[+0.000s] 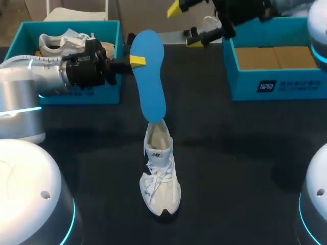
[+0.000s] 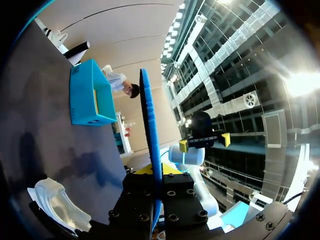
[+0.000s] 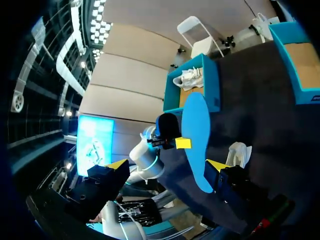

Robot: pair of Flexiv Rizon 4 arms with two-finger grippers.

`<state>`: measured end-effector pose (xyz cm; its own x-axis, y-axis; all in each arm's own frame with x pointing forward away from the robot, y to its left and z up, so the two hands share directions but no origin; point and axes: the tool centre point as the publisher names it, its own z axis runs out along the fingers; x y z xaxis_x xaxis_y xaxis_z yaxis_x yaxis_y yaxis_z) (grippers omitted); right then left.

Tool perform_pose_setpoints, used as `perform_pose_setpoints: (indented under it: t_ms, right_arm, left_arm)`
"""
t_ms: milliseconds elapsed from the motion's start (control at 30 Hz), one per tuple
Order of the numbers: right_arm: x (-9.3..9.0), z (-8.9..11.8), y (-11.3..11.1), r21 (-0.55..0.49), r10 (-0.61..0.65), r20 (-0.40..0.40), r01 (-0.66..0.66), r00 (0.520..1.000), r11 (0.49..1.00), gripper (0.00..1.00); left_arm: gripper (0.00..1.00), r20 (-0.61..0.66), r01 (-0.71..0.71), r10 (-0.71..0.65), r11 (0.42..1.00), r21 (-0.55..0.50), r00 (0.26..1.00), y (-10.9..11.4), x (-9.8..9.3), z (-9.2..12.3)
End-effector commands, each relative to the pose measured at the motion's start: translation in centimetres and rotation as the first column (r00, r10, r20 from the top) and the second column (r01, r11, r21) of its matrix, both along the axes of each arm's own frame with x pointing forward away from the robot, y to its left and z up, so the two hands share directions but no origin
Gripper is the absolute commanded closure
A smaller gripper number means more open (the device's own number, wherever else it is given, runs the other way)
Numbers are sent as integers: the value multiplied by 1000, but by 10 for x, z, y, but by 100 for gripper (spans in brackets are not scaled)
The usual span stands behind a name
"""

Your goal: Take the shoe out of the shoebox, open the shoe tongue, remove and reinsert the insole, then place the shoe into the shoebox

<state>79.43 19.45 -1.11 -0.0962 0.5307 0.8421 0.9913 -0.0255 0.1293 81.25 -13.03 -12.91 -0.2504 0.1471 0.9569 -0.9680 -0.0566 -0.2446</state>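
A white shoe [image 1: 161, 178] stands on the black table, toe toward me, with its tongue pulled open. My left gripper [image 1: 132, 61] is shut on a blue insole [image 1: 148, 76], gripping it by one edge near its far end. The insole is held roughly flat, well above the shoe. In the left wrist view the insole [image 2: 150, 135] shows edge-on between my fingers [image 2: 156, 172], with the shoe [image 2: 60, 205] beside them. My right gripper [image 1: 184, 25] hangs open above the table's far edge, apart from the insole [image 3: 197, 135], which lies ahead of its tips [image 3: 167, 165].
A teal shoebox [image 1: 110, 76] at the back left holds a second white shoe [image 1: 64, 43]. Another teal box [image 1: 276, 81] with a cardboard floor stands at the back right. The shoe [image 3: 239, 152] sits mid-table between them.
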Motion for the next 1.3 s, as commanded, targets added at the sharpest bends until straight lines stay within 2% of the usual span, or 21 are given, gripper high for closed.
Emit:
perform_pose_setpoints:
  t_ms: [33,300,400,667,800,967,1000,1067,1200,1300]
  right_arm:
    - [2,13,7,-685,-71,20,65,997,725,0]
    - [-4,21,27,-817,-92,43,89,995,570,0]
    - [-6,20,36,-856,-107,30,80,994,510,0]
    - [-5,16,44,-889,-146,20,84,989,451,0]
    - [-6,17,48,-912,-190,45,118,981,392,0]
    - [-9,16,55,-925,-221,71,147,973,351,0]
    - [-10,15,56,-922,-220,63,142,974,362,0]
    - [-10,12,57,-890,-214,53,143,975,433,0]
    - [-9,-2,49,-773,-193,-4,119,981,623,0]
    - [-7,-10,42,-686,-177,-34,105,984,720,0]
  left_arm:
    - [100,0,2,-2,1000,1,1000,0,0,-1]
    - [100,0,2,-2,1000,1,1000,0,0,-1]
    - [100,0,2,-2,1000,1,1000,0,0,-1]
    - [100,0,2,-2,1000,1,1000,0,0,-1]
    - [100,0,2,-2,1000,1,1000,0,0,-1]
    - [100,0,2,-2,1000,1,1000,0,0,-1]
    - [100,0,2,-2,1000,1,1000,0,0,-1]
    - [100,0,2,-2,1000,1,1000,0,0,-1]
    - [100,0,2,-2,1000,1,1000,0,0,-1]
    - [100,0,2,-2,1000,1,1000,0,0,-1]
